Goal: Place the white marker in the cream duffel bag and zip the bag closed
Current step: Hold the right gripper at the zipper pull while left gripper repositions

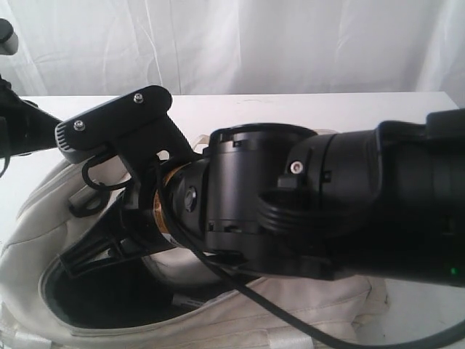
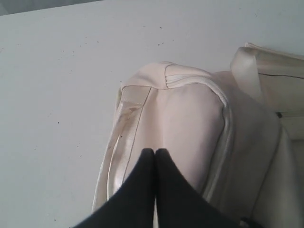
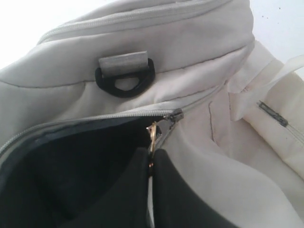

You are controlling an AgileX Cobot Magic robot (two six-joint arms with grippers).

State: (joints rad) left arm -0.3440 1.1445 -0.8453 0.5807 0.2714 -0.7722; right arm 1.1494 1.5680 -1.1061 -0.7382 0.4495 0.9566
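The cream duffel bag (image 1: 312, 305) lies across the front of the table with its top zip partly open, showing a dark inside (image 1: 109, 294). My right gripper (image 3: 152, 153) is shut on the gold zipper pull (image 3: 152, 133), just below the grey slider (image 3: 175, 115) at the edge of the opening. The right arm (image 1: 327, 203) reaches across the bag in the exterior view. My left gripper (image 2: 155, 152) is shut with its tips over the bag's rounded end (image 2: 185, 114); whether it pinches fabric I cannot tell. The white marker is out of view.
A black plastic strap loop (image 3: 124, 81) sits on the bag's side above the zip. A webbing handle (image 3: 280, 76) lies beside the front pocket. The white table (image 2: 57, 71) stretches beyond the bag's end. A white curtain (image 1: 254, 43) hangs behind.
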